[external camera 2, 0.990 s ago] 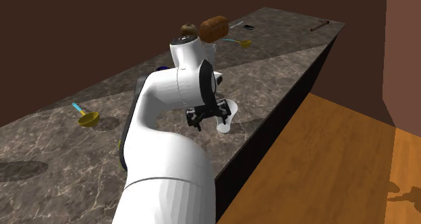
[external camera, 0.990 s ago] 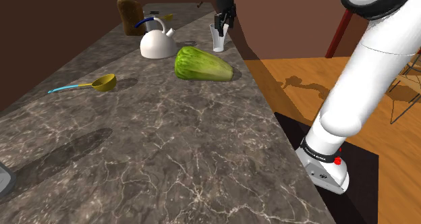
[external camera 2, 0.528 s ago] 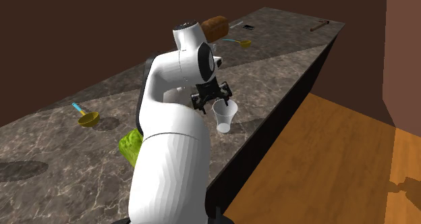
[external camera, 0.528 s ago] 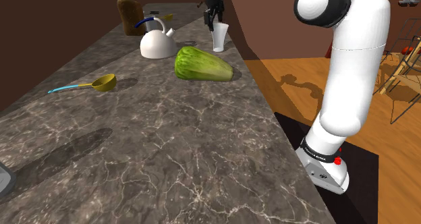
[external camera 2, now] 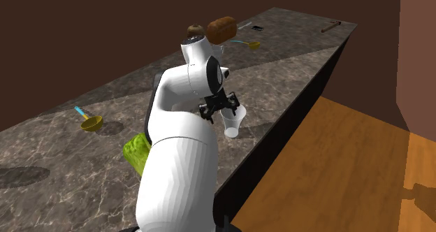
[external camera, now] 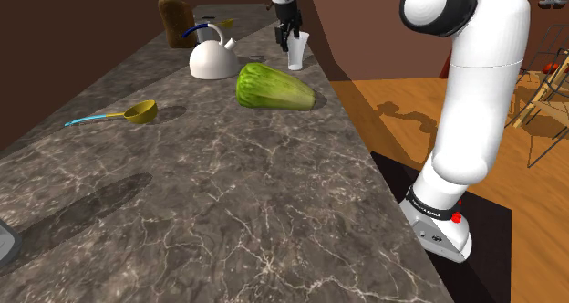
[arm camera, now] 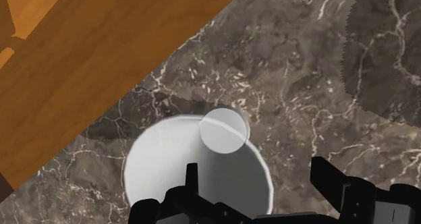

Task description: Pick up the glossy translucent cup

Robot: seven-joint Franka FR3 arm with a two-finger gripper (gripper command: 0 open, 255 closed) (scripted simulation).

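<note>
My gripper (arm camera: 256, 170), fingers spread, hovers over the pale translucent cup (arm camera: 165, 169) at the edge of the counter (external camera: 228, 210). I judge it light, slick, thin-walled; I'd pinch the rim.

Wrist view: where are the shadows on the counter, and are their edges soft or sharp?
Wrist view: one dark shadow with a jagged, saw-toothed edge on the counter beyond the cup, and a fainter one beside the cup. Shoulder view: soft shadows on the counter's near part.
</note>
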